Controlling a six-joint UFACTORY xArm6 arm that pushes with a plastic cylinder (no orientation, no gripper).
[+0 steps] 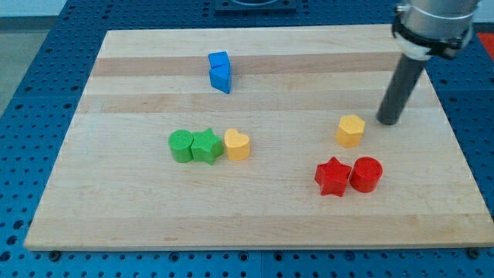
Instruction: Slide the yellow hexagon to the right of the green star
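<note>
The yellow hexagon (350, 130) sits right of the board's middle. The green star (206, 146) is left of centre, touching a green round block (181, 145) on its left and a yellow heart (237, 144) on its right. My tip (388, 121) rests on the board just right of and slightly above the yellow hexagon, a small gap apart from it. The hexagon is far to the right of the green star, with the yellow heart between them.
A red star (333, 176) and a red round block (366, 174) sit together below the hexagon. Two blue blocks (220, 71) stand together near the view's top. The wooden board (116, 216) lies on a blue pegboard.
</note>
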